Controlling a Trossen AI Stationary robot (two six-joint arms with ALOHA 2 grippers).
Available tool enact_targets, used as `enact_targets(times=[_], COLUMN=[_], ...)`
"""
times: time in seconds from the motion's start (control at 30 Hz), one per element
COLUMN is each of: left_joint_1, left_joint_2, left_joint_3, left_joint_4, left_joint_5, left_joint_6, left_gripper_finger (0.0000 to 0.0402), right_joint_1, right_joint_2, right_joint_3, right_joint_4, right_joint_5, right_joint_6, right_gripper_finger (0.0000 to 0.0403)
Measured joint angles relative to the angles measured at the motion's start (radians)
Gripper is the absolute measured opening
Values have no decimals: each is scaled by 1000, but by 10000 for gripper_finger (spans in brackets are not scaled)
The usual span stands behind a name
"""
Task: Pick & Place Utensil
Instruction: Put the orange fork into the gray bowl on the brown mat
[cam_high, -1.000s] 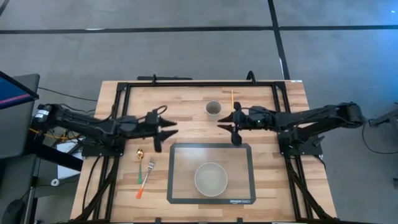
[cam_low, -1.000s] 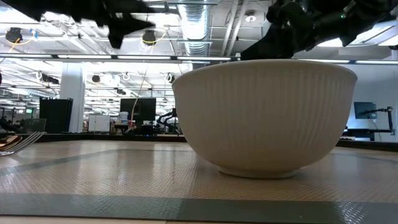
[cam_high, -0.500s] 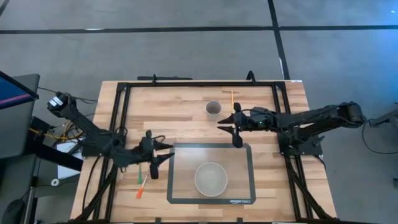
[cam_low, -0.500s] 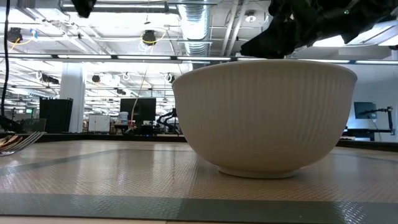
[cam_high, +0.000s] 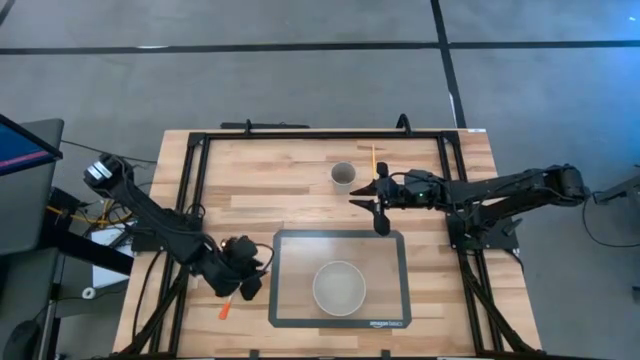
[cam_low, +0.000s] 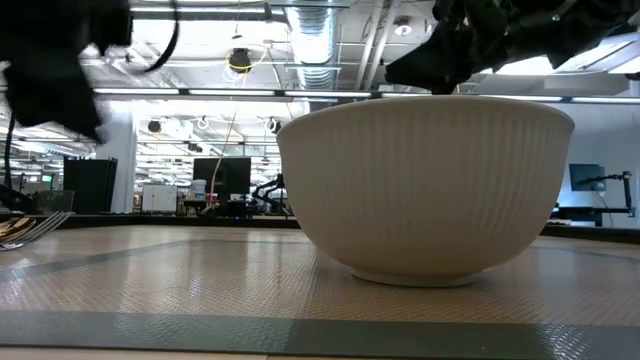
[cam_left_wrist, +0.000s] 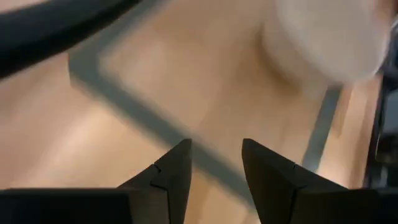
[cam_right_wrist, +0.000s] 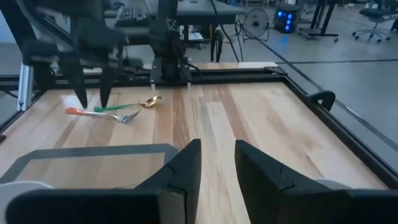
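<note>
Utensils lie at the lower left of the table (cam_high: 300, 170) in the high view: a fork with an orange handle (cam_high: 226, 307), whose handle end pokes out below the left arm, and beside it in the right wrist view a spoon with a green handle and gold bowl (cam_right_wrist: 129, 104), the fork (cam_right_wrist: 99, 114) lying just in front of it. In the high view the spoon is hidden under the arm. The left claw (cam_high: 246, 276) is low over these utensils, just left of the dark-edged mat (cam_high: 278, 300); its fingers (cam_left_wrist: 171, 174) are parted by a narrow gap with nothing between them, and the right wrist view shows its tips pointing down beside the fork handle, though whether they touch the wood cannot be told.

On the mat, lower centre of the high view, sits a white ribbed bowl (cam_high: 340, 287), which fills the middle of the low view (cam_low: 425, 185). Above the mat, at upper centre, stands a small cup (cam_high: 343, 176), and just right of it a thin orange stick (cam_high: 374, 157) lies on the wood.

Further right, the right claw (cam_high: 372, 200) hangs above the table between the cup and the mat's upper edge, its fingers (cam_right_wrist: 180, 168) slightly apart and empty. The right arm reaches in from the right edge of the frame.
</note>
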Motion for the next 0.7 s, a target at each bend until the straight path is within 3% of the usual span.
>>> enact_targets(times=[0.13,0.23,0.4,0.53,0.7], left_joint_1=[-21,-62,-132,-147,-146], left_joint_2=[25,50,94,147,206], left_joint_3=[0,0,0,0,5], left_joint_4=[-120,-163,-161,-160,-160], left_joint_5=[250,359,345,277,266], left_joint_6=[-168,-277,-396,-412,-402], left_gripper_finger=[142,142,142,142,142], right_joint_1=[2,8,25,26,26], right_joint_2=[0,0,0,0,0], right_joint_3=[0,0,0,0,0], right_joint_4=[-10,-30,-34,-34,-33], right_joint_5=[0,0,0,-1,-1], right_joint_6=[1,1,2,0,0], right_gripper_finger=[91,91,91,91,91])
